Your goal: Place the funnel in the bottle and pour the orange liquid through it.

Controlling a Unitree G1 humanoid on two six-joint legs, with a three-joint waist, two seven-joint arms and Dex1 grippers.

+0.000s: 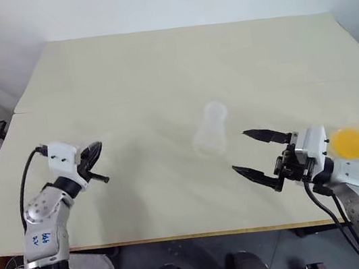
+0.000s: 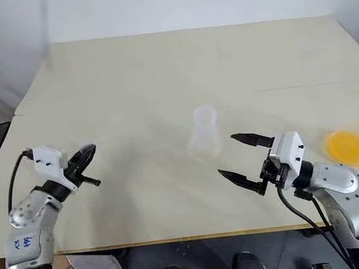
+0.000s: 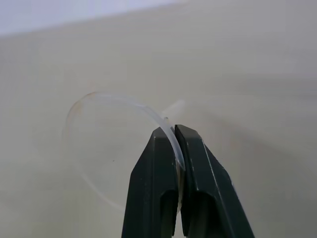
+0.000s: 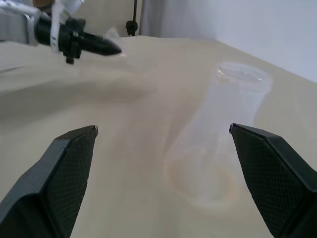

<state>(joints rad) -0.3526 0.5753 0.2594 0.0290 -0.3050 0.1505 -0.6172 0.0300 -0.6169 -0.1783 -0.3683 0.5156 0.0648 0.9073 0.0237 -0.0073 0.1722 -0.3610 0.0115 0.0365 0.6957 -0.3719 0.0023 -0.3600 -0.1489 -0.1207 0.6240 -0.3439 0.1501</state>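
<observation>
The pale beige table (image 1: pixel 175 67) is the biggest thing here, made of 2 boards with a seam running across near the far third, and it stands against a white wall.

Next in size are the 2 arms. The right gripper (image 1: pixel 254 152) hovers low over the near right part of the table, pointing toward the middle, its 2 black fingers spread wide with nothing between them. In the right wrist view the bottle stands between those fingertips but farther out, not touched by either. The left gripper (image 1: pixel 93 156) is at the near left, held above the tabletop, its fingers pressed together on the thin rim of the funnel (image 3: pixel 106 144).

The bottle (image 1: pixel 210 129) comes next: a clear conical flask, upright near the middle of the table, wide at the base and narrow at the neck, with an open mouth. It stands just beyond the right gripper and well apart from the left one.

At the right edge of the table, beside the right arm, the orange liquid (image 1: pixel 353 142) shows as a bright round patch inside a clear vessel (its walls are too faint to make out clearly).

Smallest is the funnel, colourless and nearly invisible against the table. The left wrist view shows its round mouth as a thin ring, with the short stem poking out past the fingertips, and the rim pinched between the 2 black fingers.
</observation>
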